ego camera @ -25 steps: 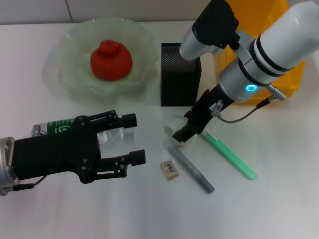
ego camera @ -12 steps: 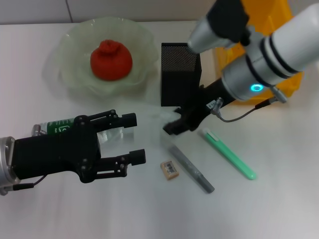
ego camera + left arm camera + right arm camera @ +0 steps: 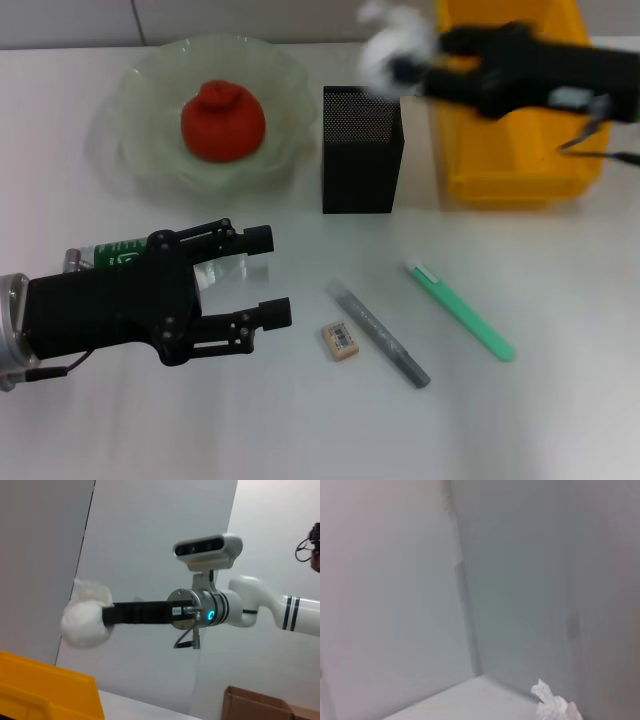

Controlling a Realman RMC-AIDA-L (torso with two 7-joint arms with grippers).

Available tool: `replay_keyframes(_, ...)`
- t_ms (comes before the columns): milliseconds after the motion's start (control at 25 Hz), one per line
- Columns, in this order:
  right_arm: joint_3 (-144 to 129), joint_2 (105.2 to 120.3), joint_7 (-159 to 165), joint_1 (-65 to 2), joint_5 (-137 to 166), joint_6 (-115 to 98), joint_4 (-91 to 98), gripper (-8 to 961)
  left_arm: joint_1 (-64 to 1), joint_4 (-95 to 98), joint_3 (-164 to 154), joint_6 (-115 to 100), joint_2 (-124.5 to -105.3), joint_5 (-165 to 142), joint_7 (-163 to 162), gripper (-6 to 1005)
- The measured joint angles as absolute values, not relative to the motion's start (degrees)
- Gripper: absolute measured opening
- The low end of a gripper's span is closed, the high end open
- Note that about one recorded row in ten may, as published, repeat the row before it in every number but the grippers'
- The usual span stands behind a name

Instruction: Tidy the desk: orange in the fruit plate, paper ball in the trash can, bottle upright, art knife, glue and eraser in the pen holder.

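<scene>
The right gripper [image 3: 405, 62] is raised and stretched level above the far side of the desk, its black body lying across the bright yellow rectangular plastic trash can [image 3: 520, 160], and its fingers are pinched on the small white crumpled paper ball [image 3: 388, 50], which is blurred in the head view and sits in the air above the gap between the bin and the tall square black metal-mesh pen holder [image 3: 362, 150]. The left gripper [image 3: 262, 280] hovers well above the near left of the white desk [image 3: 560, 400] with its black fingers spread apart, partly covering the clear plastic bottle [image 3: 120, 252] with a green label, which lies on its side. The red-orange puckered orange [image 3: 222, 121] rests in the pale-green scalloped fruit plate [image 3: 140, 160], left of the pen holder. On the near desk lie the tiny tan eraser [image 3: 340, 339] with a barcode label, a grey stick [image 3: 378, 334] just beside it, and a green stick [image 3: 460, 311] farther right, all apart from one another.
</scene>
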State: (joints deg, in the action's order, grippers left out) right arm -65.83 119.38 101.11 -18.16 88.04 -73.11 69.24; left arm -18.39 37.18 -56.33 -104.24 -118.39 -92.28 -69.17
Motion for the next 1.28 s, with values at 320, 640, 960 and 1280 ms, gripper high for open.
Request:
replay_keyframes(320,-51.12,119.16,96.46,-17.95,89.66,-72.68,62.41,443,-18.37,37.18,-56.55,-103.97,-118.41,-92.28,-69.17,785)
replay_keyframes(640,-49.47,119.31,89.12,-18.65,90.37,-63.17,57.74,452,-18.37,37.10,-56.52,-103.77,-118.47,-92.29,-69.17,785)
replay_keyframes(960,-49.66,118.92,87.93,-22.93,94.02,-58.28,51.09,462,-18.30,37.08,-56.21,-103.60,-118.42,-92.29,-69.17,784)
replay_keyframes(1280,-50.00,119.10,87.14,-25.76,96.24,-56.01,48.01,471,-18.35,37.08,-56.27,-103.61,-118.38,-92.29,-69.17,784)
